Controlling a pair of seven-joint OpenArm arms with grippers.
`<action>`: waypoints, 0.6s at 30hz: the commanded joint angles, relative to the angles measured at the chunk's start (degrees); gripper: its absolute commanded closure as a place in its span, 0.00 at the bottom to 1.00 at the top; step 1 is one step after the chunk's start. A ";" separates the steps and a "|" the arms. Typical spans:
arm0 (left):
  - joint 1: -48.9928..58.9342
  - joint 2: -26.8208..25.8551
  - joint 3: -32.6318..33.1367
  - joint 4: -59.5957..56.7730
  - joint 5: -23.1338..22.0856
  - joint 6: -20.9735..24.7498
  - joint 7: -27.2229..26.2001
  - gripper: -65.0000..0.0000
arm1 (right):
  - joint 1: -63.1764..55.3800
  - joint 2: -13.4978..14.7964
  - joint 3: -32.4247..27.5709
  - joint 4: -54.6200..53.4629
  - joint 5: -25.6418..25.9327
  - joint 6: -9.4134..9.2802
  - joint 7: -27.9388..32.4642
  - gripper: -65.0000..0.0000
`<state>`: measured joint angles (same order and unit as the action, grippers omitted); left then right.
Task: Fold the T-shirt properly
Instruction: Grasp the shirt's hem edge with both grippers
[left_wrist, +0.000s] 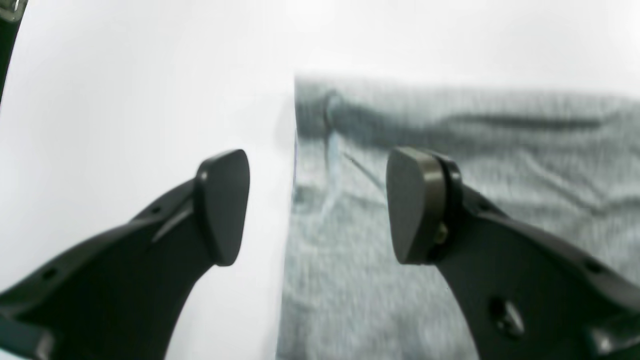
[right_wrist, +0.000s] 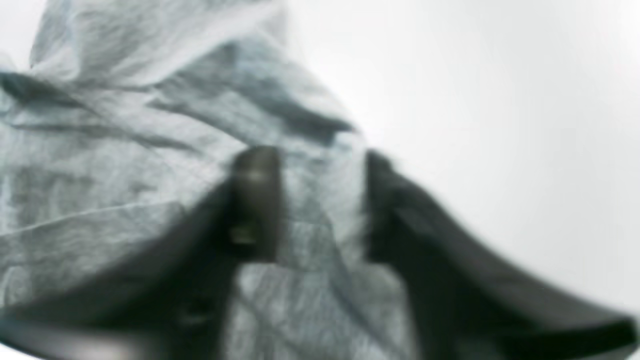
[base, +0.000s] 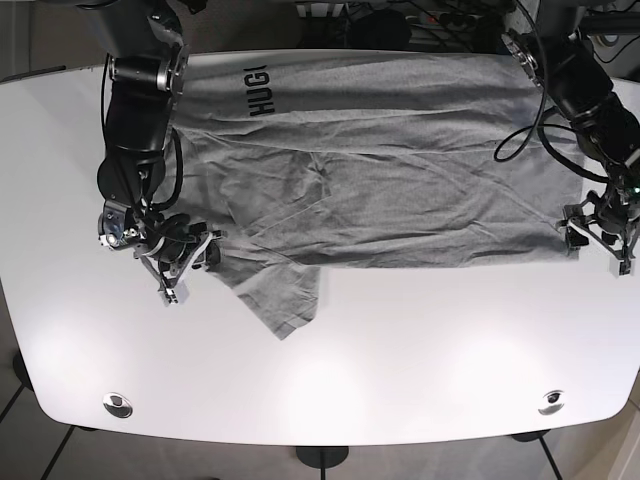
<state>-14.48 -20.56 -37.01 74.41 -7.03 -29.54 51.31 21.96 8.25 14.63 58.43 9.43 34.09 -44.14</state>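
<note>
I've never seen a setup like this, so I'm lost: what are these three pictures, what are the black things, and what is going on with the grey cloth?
It is a robot with two black arms working at a white table. The overhead picture shows the whole scene: a grey T-shirt with black lettering lies spread out, partly folded.

The other two pictures come from small cameras on each wrist, looking down past the two fingers of each hand.

The right hand, on the overhead picture's left, has grey cloth between its fingers near the sleeve; the picture is blurred, so whether it grips firmly is unclear.

The left hand, at the shirt's other end, is open, straddling the shirt's edge, holding nothing.
</note>
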 joint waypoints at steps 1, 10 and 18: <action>-4.73 -1.91 0.05 -5.97 -0.23 0.22 -3.44 0.24 | 1.30 0.67 -0.17 0.69 0.37 -0.02 -0.39 0.96; -13.61 -6.92 6.99 -32.35 -0.75 -0.04 -14.43 0.18 | 1.30 0.58 0.09 0.77 0.37 -0.02 -0.39 0.96; -14.66 -6.48 10.77 -37.44 -0.75 0.13 -16.45 0.29 | 1.30 0.58 0.18 0.86 0.37 -0.11 -0.30 0.97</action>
<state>-28.36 -26.52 -26.30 36.77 -7.55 -29.34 33.93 21.82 8.29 14.68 58.39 9.43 34.04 -44.36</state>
